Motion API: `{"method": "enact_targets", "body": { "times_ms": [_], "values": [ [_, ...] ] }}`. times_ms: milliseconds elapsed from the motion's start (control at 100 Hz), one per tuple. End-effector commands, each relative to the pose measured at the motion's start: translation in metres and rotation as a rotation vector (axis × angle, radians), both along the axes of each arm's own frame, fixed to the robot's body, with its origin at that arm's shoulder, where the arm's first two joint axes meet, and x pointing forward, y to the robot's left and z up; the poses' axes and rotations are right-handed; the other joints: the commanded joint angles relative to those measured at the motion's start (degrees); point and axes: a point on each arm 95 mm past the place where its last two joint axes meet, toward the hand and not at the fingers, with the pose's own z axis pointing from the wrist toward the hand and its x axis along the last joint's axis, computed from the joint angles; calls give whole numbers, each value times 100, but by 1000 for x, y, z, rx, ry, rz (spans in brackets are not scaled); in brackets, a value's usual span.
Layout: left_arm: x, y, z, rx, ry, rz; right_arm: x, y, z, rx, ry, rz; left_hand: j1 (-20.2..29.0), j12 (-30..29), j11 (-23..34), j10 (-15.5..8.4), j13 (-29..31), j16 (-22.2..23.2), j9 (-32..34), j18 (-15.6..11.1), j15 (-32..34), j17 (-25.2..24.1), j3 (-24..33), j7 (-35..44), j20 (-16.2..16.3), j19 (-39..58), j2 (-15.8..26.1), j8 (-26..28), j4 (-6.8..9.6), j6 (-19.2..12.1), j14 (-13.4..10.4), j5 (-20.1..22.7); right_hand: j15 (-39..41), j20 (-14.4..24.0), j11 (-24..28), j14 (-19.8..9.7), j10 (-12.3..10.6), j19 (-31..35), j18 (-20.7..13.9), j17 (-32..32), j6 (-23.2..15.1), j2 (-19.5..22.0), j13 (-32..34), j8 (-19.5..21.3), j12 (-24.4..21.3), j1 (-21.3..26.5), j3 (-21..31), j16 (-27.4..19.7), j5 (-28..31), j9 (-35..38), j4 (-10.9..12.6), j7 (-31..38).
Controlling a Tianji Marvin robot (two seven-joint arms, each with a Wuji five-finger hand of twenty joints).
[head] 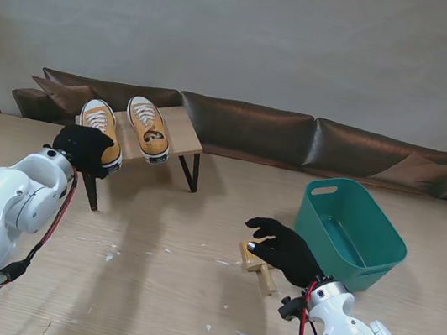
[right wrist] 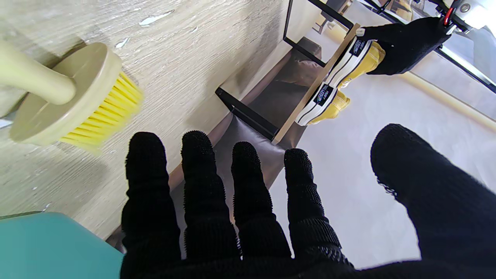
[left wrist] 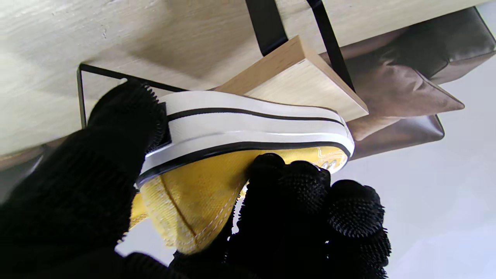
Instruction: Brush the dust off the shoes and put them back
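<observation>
The left yellow shoe [head: 100, 127] sits on the small wooden rack [head: 180, 132], and its heel is gripped by the left hand [head: 82, 148], thumb on the sole and fingers on the cloth. It should be lifted slowly and kept level, so the other shoe [head: 148, 127] just beside it is not bumped. The brush [head: 255, 262] lies on the table [head: 166, 260] under the right hand [head: 283, 247], whose fingers are spread and hold nothing.

- Table [head: 186, 298]: pale wood grain, matt, flecked with small white scraps.
- Shoe rack [head: 184, 137]: light wooden board on thin black metal legs.
- Shoes [head: 147, 126]: yellow woven canvas, smooth white rubber soles with black stripes.
- Brush [right wrist: 69, 97]: smooth beige plastic back, stiff yellow bristles.
- Bin [head: 350, 230]: teal plastic, slightly glossy.
- Both hands [right wrist: 248, 217]: black knit cloth, nubby at the fingertips.
- Sofa [head: 296, 137]: dark brown leather, soft sheen.
</observation>
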Motion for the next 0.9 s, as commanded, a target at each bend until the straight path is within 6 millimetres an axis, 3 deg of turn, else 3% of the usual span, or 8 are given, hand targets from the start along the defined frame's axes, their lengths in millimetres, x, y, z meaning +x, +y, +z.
{"method": "enact_targets", "body": {
  "times_ms": [0, 300, 620, 890],
  "values": [
    [-4, 2, 1, 15, 17, -2, -4, 3, -3, 0, 19, 20, 1213, 18, -40, -656, 214, -70, 373, -92, -4, 21, 897, 2086, -170, 333, 170, 620, 279, 357, -249, 817, 14, 78, -76, 33, 67, -64, 113, -972, -25, 148, 98, -96, -32, -164, -142, 8, 108, 120, 54, 61],
    [-19, -3, 27, 57, -23, -72, -8, 4, -4, -1, 34, 29, 1442, -48, -284, -775, 465, -166, 675, -24, -264, 171, 787, 2066, -372, 276, 146, 647, 258, 510, -293, 780, 12, 75, -76, 39, 74, -58, 114, -968, -12, 169, 96, -106, -31, -167, -144, 7, 135, 119, 56, 65],
    [-31, -19, 58, 78, -58, -155, -8, 5, -5, 0, 40, 34, 1619, -93, -446, -916, 802, -280, 931, 31, -625, 544, 774, 2070, -697, 57, 127, 724, 232, 621, -488, 765, 14, 71, -74, 41, 76, -53, 112, -967, 0, 177, 101, -112, -31, -168, -146, 7, 145, 124, 55, 69],
    [-37, -38, 81, 72, -85, -234, -9, 6, -5, 0, 42, 34, 1664, -34, -547, -930, 848, -279, 975, 36, -752, 581, 711, 2060, -804, -8, 147, 737, 207, 627, -506, 760, 13, 66, -75, 49, 76, -51, 114, -969, 10, 183, 96, -117, -31, -168, -147, 6, 157, 120, 55, 68]
  ]
}}
